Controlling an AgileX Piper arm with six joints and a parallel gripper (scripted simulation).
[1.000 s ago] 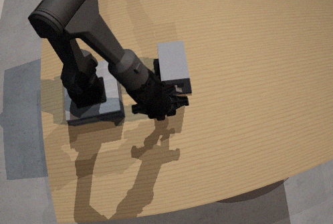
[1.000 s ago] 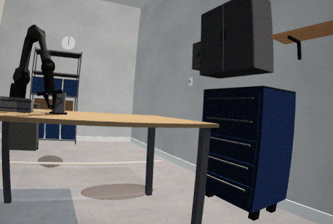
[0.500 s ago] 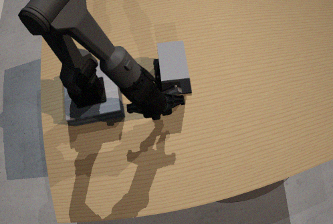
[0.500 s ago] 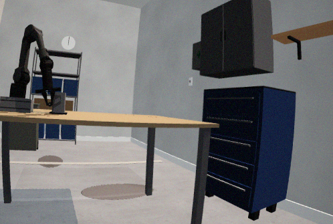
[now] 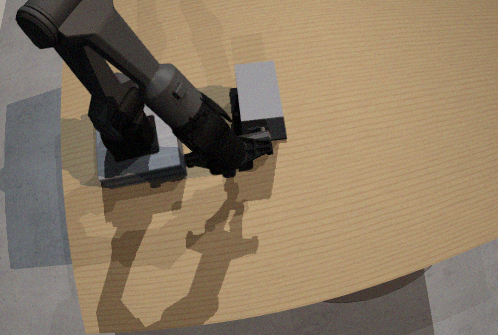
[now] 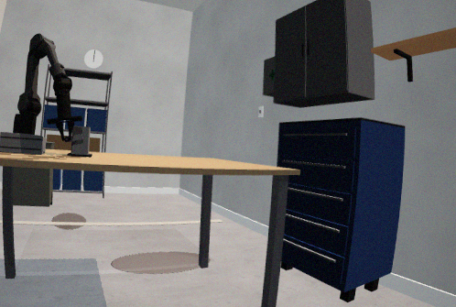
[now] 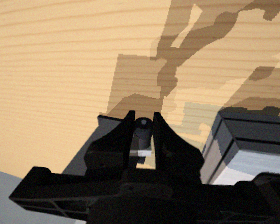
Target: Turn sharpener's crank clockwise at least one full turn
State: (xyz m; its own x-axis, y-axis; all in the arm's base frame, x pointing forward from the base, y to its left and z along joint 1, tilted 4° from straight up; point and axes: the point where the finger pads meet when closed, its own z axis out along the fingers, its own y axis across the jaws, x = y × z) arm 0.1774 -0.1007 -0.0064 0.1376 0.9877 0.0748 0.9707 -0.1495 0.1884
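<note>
Fingers pinch the crank knob (image 7: 142,131), beside the sharpener (image 5: 257,96) on the surface (image 5: 380,126). Judgement: sweep a steady circle about the crank's axis, grip firm, wrist clearing the base (image 5: 167,163). Crank arm and turn progress are hidden by the gripper (image 5: 260,143).

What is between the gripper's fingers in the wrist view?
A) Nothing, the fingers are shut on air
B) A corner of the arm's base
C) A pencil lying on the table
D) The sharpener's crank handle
D: the gripper is shut on the small grey crank handle, seen between its two dark fingers beside the sharpener.
</note>
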